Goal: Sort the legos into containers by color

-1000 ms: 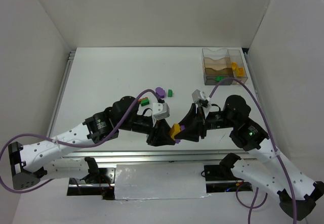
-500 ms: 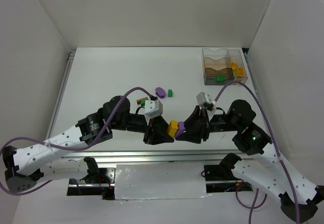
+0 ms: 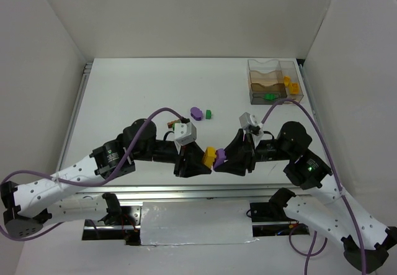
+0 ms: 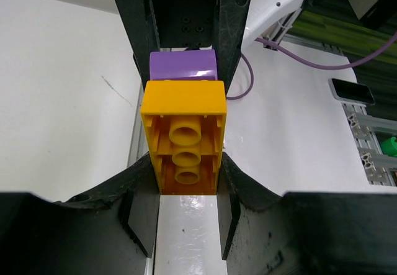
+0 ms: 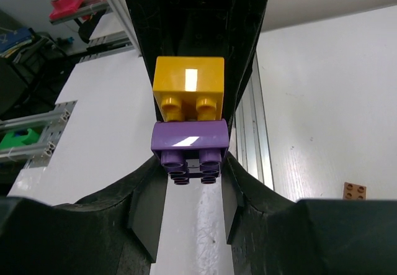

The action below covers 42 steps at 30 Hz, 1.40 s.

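Clamping the yellow brick (image 4: 183, 135), left tool (image 4: 185, 188) faces right tool (image 5: 189, 185), clamped on purple brick (image 5: 189, 141). Only left wrist shows yellow's hollow underside.

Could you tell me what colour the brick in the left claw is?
The brick is yellow-orange, clearest in the left wrist view.

We find open counter (image 3: 136, 95) far left; left arm (image 3: 118, 154) and right arm (image 3: 294, 144) crowd near centre; container (image 3: 263, 65) blocks far right.

Tabletop (image 3: 136, 89): white, matte (one thin dark mark shows).
Walls (image 3: 186, 14): plain white, on three sides.
Near edge: silvery foil strip (image 3: 195, 224).
Beyond edge: dark slab (image 4: 350, 90), possibly a phone.
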{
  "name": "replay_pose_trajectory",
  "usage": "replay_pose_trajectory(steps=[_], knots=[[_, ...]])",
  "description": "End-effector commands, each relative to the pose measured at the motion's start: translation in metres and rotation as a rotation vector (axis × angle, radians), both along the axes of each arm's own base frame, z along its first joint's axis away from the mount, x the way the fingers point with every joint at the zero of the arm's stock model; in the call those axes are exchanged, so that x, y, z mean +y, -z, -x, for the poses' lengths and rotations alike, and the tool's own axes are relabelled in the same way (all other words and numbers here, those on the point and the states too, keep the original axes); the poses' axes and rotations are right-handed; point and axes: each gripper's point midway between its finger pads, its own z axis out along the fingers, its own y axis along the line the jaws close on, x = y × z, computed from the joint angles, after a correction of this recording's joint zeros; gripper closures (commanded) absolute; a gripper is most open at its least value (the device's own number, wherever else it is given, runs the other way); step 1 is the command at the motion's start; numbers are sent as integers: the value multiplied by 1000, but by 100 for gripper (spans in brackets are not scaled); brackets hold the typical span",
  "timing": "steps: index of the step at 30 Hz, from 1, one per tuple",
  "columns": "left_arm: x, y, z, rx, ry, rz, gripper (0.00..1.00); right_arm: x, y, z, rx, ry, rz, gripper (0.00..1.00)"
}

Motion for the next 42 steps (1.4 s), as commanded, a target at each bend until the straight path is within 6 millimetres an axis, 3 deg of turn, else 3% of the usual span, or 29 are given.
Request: replay_pose_trajectory(steps=[1, 9, 10, 12, 13, 14, 16, 17, 18, 19, 20, 21, 22, 23, 25, 27, 28, 29, 30, 31, 33, 34, 35, 42], knots=[[9, -25, -3, -59, -43, 79, 100, 1, 2, -12, -17, 43, -3, 100], [20, -26, -17, -50, -145, 62, 100, -6, 8, -31, -8, 138, -9, 100], [22, -27, -23, -47, -183, 59, 100, -8, 13, -52, 6, 258, 4, 100], [30, -25, -45, -24, -327, 26, 100, -16, 18, -76, 32, 399, 7, 100], [33, -21, -54, -12, -388, 0, 100, -26, 20, -104, 43, 562, 1, 100], [39, -27, -64, -6, -452, -6, 100, -31, 24, -118, 57, 638, 8, 100], [57, -4, -88, 36, -637, -119, 100, -49, 31, -153, 114, 836, 14, 100], [69, 7, -92, 76, -710, -187, 100, -66, 40, -184, 152, 990, 51, 100], [78, 15, -98, 91, -772, -231, 100, -77, 46, -202, 182, 1080, 78, 100], [90, 24, -108, 89, -860, -281, 100, -89, 41, -218, 205, 1164, 102, 100], [96, 29, -108, 100, -889, -310, 100, -102, 67, -246, 256, 1276, 194, 100], [102, 35, -108, 99, -900, -337, 100, -114, 75, -263, 292, 1351, 220, 100], [109, 39, -104, 99, -903, -353, 100, -141, 66, -286, 318, 1458, 209, 100], [114, 40, -102, 99, -908, -356, 100, -153, 95, -309, 389, 1510, 281, 100], [129, 43, -94, 100, -913, -352, 100, -189, 112, -349, 498, 1625, 303, 100], [140, 51, -89, 102, -923, -353, 100, -207, 119, -374, 535, 1690, 313, 100], [145, 45, -86, 97, -922, -305, 100, -217, 103, -392, 521, 1729, 289, 100], [147, 61, -83, 97, -908, -328, 100, -224, 126, -407, 563, 1753, 354, 100], [151, 58, -78, 93, -897, -292, 100, -234, 136, -413, 580, 1790, 399, 100], [151, 62, -77, 95, -891, -283, 100, -242, 136, -434, 578, 1816, 401, 100], [154, 66, -74, 112, -893, -278, 100, -254, 143, -449, 572, 1853, 440, 100], [153, 66, -74, 107, -887, -274, 100, -262, 127, -462, 537, 1894, 414, 100], [154, 68, -75, 104, -894, -279, 100, -270, 146, -471, 552, 1910, 464, 100], [148, 91, -81, 108, -897, -404, 100, -289, 160, -513, 504, 1969, 495, 99]])
